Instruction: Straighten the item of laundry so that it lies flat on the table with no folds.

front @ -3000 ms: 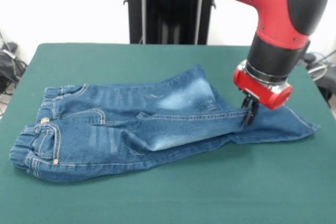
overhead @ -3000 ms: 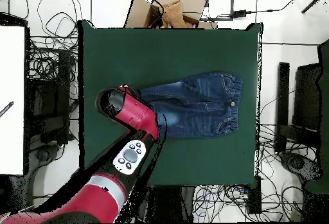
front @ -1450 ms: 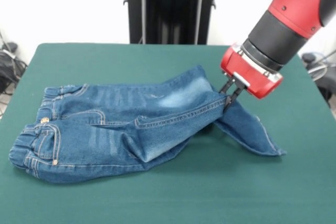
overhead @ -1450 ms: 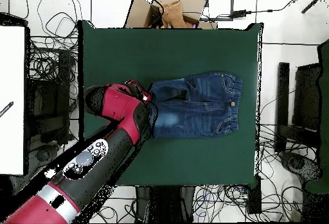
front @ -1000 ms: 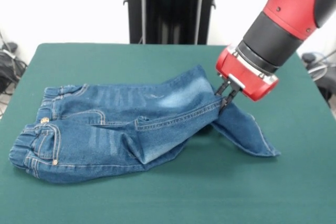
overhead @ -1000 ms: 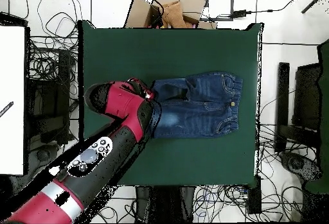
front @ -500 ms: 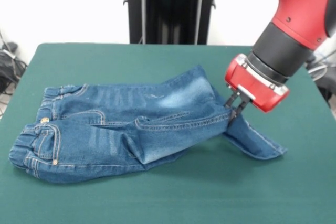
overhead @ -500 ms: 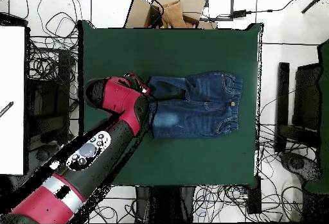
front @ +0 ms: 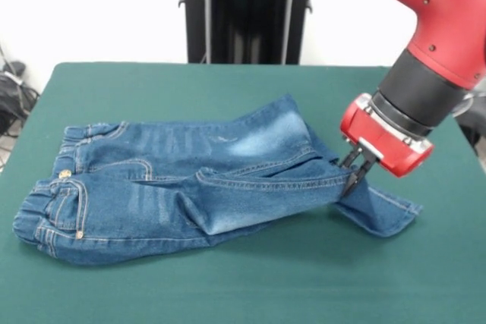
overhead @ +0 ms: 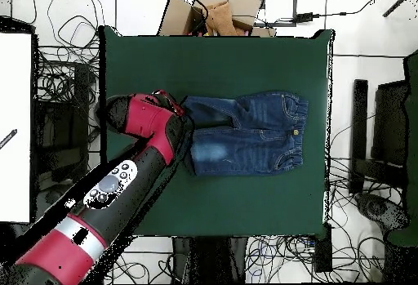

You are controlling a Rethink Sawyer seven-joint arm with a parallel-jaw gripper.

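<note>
The red-and-black arm's gripper [front: 355, 171] is clamped on a leg of the small blue denim jeans [front: 182, 187], hem drooping beyond it onto the dark green table [front: 228, 286].

Clutter around the work area

A tangle of black cables [overhead: 61, 77] covers the pale floor on all sides; a brown cardboard box [overhead: 214, 12] sits at the top edge, a white panel [overhead: 15, 126] at the left, and dark equipment [overhead: 384, 135] at the right.

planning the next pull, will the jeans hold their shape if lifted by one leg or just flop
Probably flop: the jeans sag below the gripper pinching the leg. Likely heavy enough that the waistband stays put on the table.
</note>
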